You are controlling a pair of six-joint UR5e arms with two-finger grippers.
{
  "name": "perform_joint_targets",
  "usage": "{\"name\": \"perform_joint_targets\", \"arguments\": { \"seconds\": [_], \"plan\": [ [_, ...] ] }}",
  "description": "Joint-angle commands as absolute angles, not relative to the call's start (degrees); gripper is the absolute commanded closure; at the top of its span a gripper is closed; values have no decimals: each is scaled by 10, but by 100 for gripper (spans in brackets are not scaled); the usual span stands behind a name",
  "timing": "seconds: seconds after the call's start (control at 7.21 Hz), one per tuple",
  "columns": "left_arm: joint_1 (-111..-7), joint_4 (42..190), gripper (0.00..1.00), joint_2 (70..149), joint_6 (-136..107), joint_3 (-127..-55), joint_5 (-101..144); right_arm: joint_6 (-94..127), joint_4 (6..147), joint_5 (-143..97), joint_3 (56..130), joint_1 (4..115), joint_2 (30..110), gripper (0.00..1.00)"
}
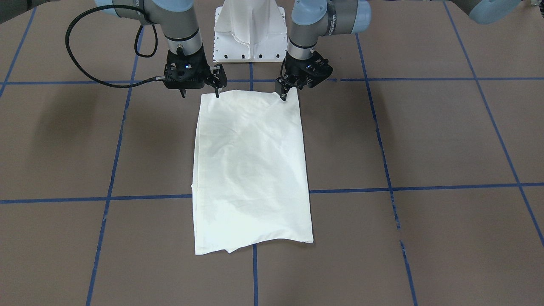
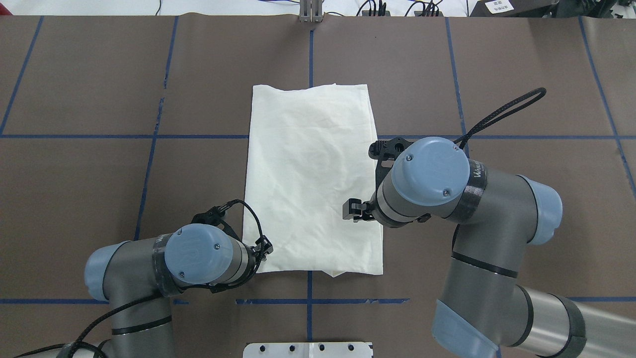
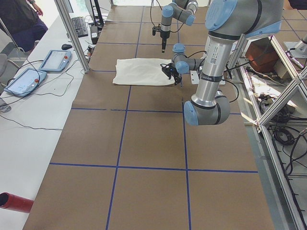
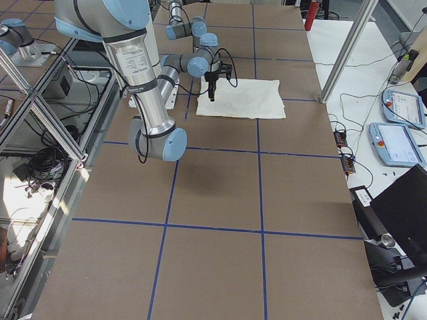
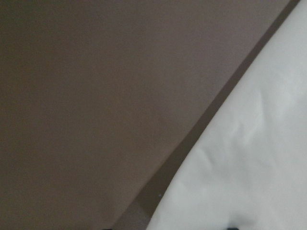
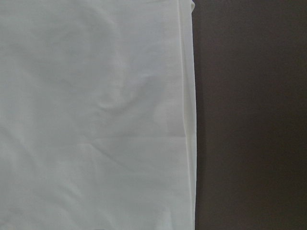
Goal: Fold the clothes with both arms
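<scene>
The cream shirt (image 1: pixel 250 170) lies flat on the brown table, folded into a long rectangle. Its print is hidden. It also shows in the overhead view (image 2: pixel 313 179). My left gripper (image 1: pixel 284 94) is low at the shirt's near corner on my left side (image 2: pixel 266 248). It looks open, with nothing lifted. The left wrist view shows only the shirt's edge (image 5: pixel 249 167) and bare table. My right gripper (image 1: pixel 200 91) is wide open at the other near corner, with one fingertip (image 1: pixel 217 92) over the cloth. Overhead it hangs above the shirt's right edge (image 2: pixel 351 209). The right wrist view shows that edge (image 6: pixel 96 120).
The white pedestal base (image 1: pixel 250 34) stands just behind the shirt's near edge. Blue tape lines (image 1: pixel 357 189) grid the table. Beyond the table's far side are tablets (image 3: pixel 55 60), cables and an aluminium post (image 3: pixel 72 33).
</scene>
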State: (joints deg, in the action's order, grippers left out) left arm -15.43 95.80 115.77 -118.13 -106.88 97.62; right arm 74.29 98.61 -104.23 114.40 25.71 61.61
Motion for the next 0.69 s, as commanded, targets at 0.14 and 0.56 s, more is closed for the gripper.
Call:
{"name": "perform_joint_targets", "arguments": {
  "seconds": [0.14, 0.56],
  "plan": [
    [-153, 959, 41, 1158, -1179, -1069, 976, 743, 986, -1042, 1145, 258, 616, 0],
    [-153, 959, 85, 1159, -1179, -1071, 976, 743, 986, -1044, 1145, 261, 616, 0]
  ]
}}
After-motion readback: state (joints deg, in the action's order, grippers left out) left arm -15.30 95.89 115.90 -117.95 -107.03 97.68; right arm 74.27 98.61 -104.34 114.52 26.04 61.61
